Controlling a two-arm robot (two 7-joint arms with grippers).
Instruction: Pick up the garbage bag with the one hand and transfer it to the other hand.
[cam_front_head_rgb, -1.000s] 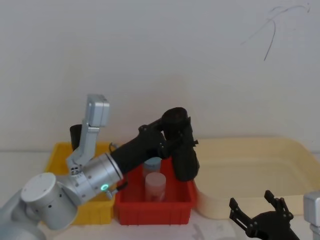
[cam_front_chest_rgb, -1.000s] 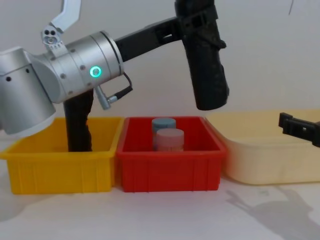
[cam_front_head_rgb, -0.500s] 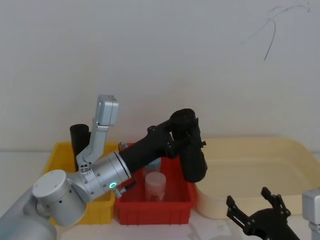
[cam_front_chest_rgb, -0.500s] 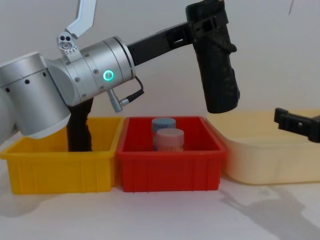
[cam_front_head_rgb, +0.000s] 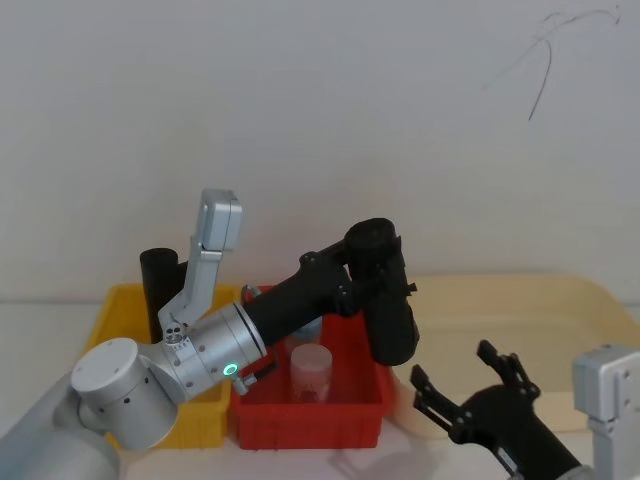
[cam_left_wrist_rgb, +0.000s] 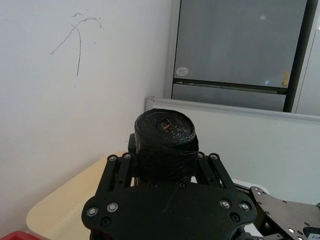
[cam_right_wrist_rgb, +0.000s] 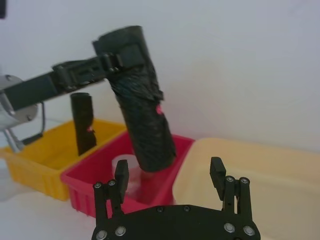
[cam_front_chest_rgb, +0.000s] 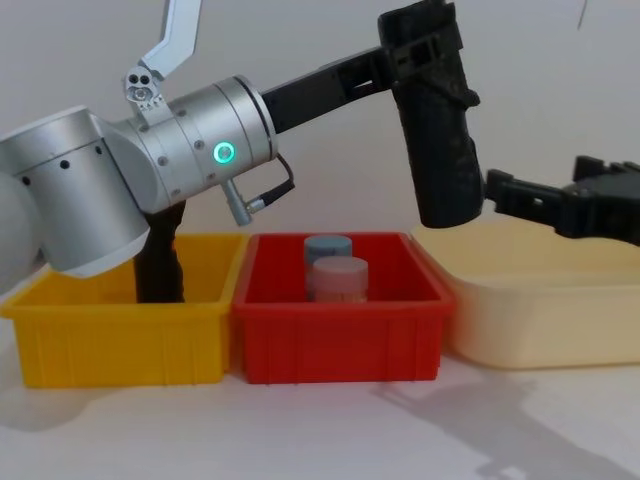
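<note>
Since half a second ago, our right gripper (cam_right_wrist_rgb: 169, 166) has risen from the near right and reached left toward the garbage bag (cam_front_chest_rgb: 440, 160), which has drifted only slightly to the right. We hold the bag in the air with the left gripper (cam_front_chest_rgb: 420, 50), its fingers pinched around the roll close to the top. The bag hangs a little tilted, its lower end above the right edge of the red bin (cam_front_chest_rgb: 340, 330). The right gripper's fingers are spread wide, and its tips sit just beside the bag's lower half. They are not yet around it.

We judge the pick-up done and the handover only approached. The right gripper has yet to enclose and clamp the bag, and the left has yet to let go.

Below, a white table (cam_front_chest_rgb: 330, 430) carries a yellow bin (cam_front_chest_rgb: 110, 340) with a second black roll (cam_front_head_rgb: 158, 275) and a cream tray (cam_front_chest_rgb: 540, 320). The red bin holds two capped jars (cam_front_chest_rgb: 337, 275). A white wall behind bears a thin scribble (cam_front_head_rgb: 545, 60), and grey panels (cam_left_wrist_rgb: 240, 45) stand off to the right.
</note>
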